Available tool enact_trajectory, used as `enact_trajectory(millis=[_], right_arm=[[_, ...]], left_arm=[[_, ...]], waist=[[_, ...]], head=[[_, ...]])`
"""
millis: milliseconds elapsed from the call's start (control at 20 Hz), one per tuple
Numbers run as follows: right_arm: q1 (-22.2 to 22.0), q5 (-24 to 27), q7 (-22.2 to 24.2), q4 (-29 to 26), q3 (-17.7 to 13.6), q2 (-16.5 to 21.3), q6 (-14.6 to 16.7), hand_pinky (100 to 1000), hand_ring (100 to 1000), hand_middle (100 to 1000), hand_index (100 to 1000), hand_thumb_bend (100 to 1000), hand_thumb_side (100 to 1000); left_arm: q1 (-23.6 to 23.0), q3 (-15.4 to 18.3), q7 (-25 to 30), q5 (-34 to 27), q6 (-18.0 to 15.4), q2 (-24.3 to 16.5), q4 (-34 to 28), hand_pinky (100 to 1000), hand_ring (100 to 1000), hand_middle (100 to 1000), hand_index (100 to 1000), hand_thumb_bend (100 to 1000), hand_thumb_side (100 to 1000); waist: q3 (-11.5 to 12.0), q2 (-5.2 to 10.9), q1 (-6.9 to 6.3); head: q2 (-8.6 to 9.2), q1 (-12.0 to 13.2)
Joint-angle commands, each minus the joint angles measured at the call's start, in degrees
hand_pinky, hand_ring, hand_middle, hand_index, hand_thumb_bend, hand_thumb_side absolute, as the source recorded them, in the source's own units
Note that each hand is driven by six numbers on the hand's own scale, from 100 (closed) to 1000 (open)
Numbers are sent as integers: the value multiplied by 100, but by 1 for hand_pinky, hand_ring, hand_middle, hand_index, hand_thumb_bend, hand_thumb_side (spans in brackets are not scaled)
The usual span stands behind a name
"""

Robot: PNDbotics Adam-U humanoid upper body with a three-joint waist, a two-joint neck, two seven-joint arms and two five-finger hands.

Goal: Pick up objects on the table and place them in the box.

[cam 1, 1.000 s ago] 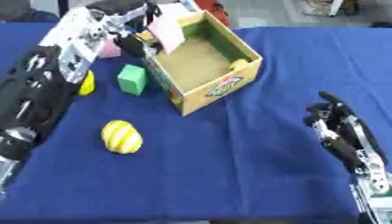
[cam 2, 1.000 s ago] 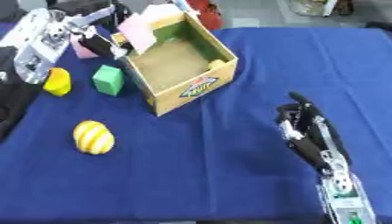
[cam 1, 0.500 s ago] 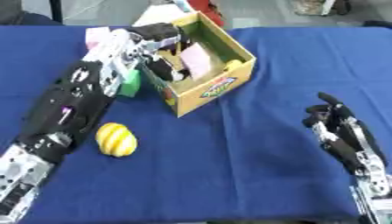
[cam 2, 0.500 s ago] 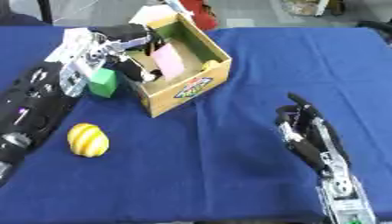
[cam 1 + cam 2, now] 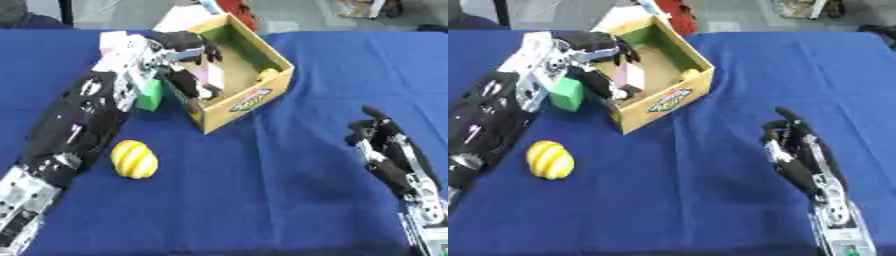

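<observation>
The open cardboard box stands at the back left of the blue table. My left hand reaches into the box from its left side. Its fingers and thumb are opening to let go of a pink block, which is low inside the box. A small yellow thing lies against the box's right inner wall. A green block sits just outside the box's left wall, partly hidden by my left arm. A yellow striped egg shape lies on the cloth nearer to me. My right hand rests open at the right, fingers up.
The blue cloth covers the whole table. A red thing and a white flap show just behind the box. Beyond the table's far edge is grey floor.
My left hand has moved from above the box's far left corner down into the box, carrying the pink block. The right hand has stayed in place.
</observation>
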State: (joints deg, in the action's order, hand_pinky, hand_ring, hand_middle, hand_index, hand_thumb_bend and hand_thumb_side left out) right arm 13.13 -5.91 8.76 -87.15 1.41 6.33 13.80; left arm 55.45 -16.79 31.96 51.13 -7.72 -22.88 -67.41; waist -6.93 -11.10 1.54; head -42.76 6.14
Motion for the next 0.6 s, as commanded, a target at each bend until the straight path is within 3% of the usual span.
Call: enact_trajectory(millis=[50, 300, 600], right_arm=[[66, -16, -17, -45, -54, 84, 3, 650, 616, 660, 925, 100, 418], [45, -26, -33, -42, -74, 115, -3, 650, 616, 660, 925, 100, 422], [36, -24, -42, -44, -86, 124, -4, 650, 616, 660, 925, 100, 422]], left_arm=[[82, 238, 3, -184, 89, -509, -485, 738, 691, 728, 874, 349, 306], [-43, 530, 119, -115, 274, -1059, -424, 752, 695, 732, 870, 400, 260], [-221, 874, 134, 461, 406, -1228, 431, 763, 709, 742, 870, 448, 266]], waist=[[29, 89, 21], [122, 109, -23], [161, 114, -26]], head=[[46, -21], [41, -52], [54, -85]])
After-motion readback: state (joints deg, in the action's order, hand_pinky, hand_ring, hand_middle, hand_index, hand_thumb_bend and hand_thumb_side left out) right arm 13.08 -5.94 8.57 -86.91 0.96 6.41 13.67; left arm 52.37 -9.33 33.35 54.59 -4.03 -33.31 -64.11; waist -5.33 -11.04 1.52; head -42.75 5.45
